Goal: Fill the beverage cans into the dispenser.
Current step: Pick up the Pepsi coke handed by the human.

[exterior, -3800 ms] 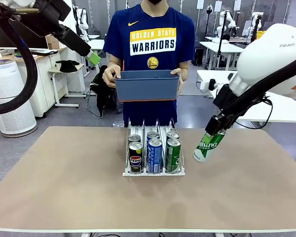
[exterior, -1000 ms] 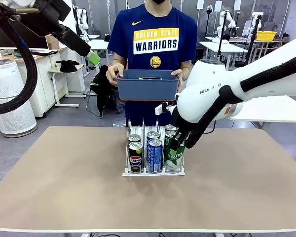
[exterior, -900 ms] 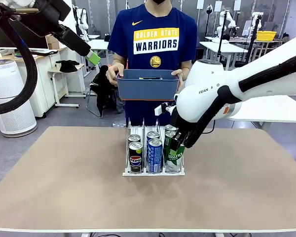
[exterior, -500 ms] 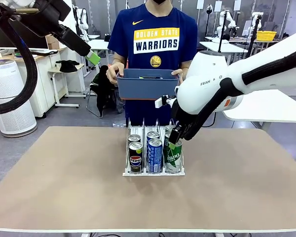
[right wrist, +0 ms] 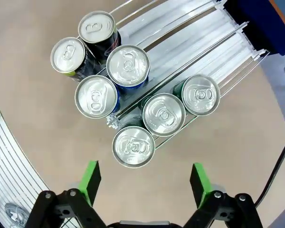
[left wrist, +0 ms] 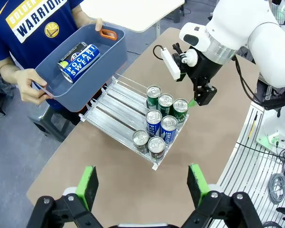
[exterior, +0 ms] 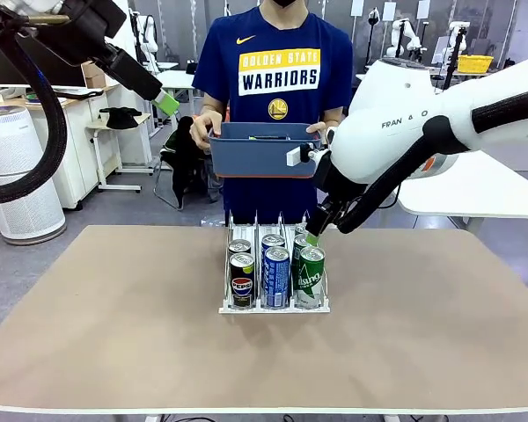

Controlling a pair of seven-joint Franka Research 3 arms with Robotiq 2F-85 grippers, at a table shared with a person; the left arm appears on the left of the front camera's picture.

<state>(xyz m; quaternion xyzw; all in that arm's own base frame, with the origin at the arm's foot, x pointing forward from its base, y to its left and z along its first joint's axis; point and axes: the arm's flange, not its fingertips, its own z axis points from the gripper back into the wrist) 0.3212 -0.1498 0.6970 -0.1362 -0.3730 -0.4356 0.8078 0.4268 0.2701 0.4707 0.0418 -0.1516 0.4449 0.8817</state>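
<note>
The dispenser (exterior: pixel 257 225) stands mid-table with several beverage cans in its three lanes: black Pepsi cans (exterior: pixel 242 286) on the left, blue ones (exterior: pixel 276 276) in the middle, green ones (exterior: pixel 311 276) on the right. My right gripper (exterior: pixel 317 230) hangs open just above and behind the front green can (right wrist: pixel 133 146), with nothing between its pads (right wrist: pixel 91 179). In the right wrist view the green lane holds three cans. My left gripper (exterior: pixel 163 101) is raised high at the far left, open and empty, looking down on the dispenser (left wrist: pixel 115 97).
A person at the far side holds a blue-grey tub (exterior: pixel 264 151) above the table's far edge. In it lie a blue can (left wrist: pixel 81 60) and another can beside it. Bare tabletop (exterior: pixel 114 334) lies on both sides of the dispenser.
My right gripper has opened off the green can, left it standing at the front of the right lane, and moved just clear of it. The left arm has not moved.
</note>
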